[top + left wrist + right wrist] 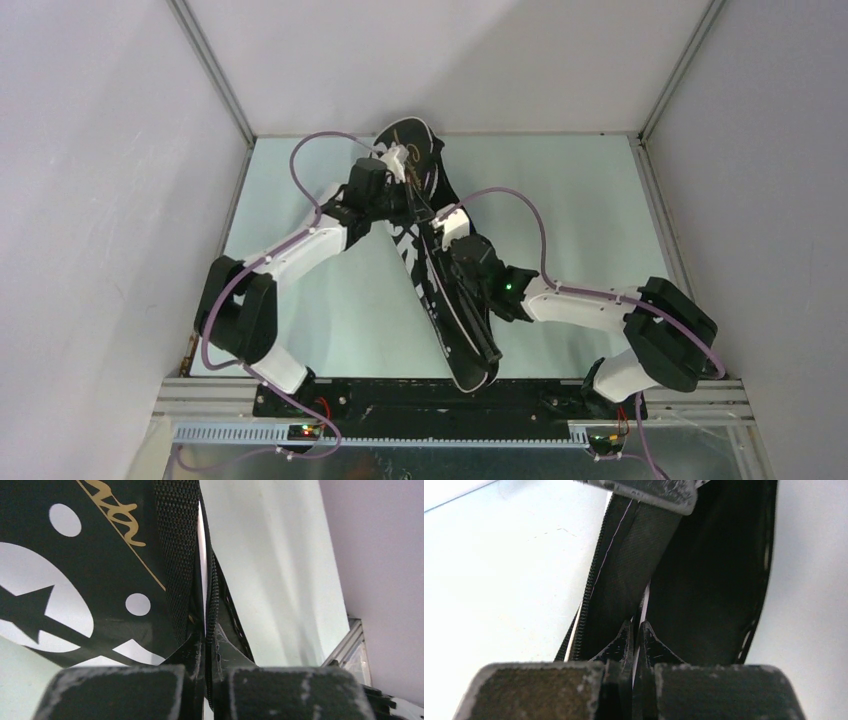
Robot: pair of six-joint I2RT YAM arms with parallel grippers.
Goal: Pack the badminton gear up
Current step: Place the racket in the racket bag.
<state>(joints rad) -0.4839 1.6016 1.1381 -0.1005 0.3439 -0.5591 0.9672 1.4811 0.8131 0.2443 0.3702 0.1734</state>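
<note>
The black racket-shaped bag [465, 350] with white and gold print is held up diagonally above the middle of the pale table. My left gripper [408, 196] is shut on the bag's upper part. In the left wrist view its jaws [206, 636] pinch the zipper edge beside a black webbing strap [180, 540]. My right gripper [447, 243] is shut on the bag's middle edge. In the right wrist view its jaws [637, 628] pinch a thin fold of black fabric [704, 580] next to the zipper. No rackets, shuttlecocks or tube are in view.
White walls with metal corner posts [215, 70] enclose the table on three sides. The pale green tabletop [570, 190] shows on both sides of the bag. Purple cables [520, 200] loop over both arms. The arm bases sit on a black rail [420, 400] at the near edge.
</note>
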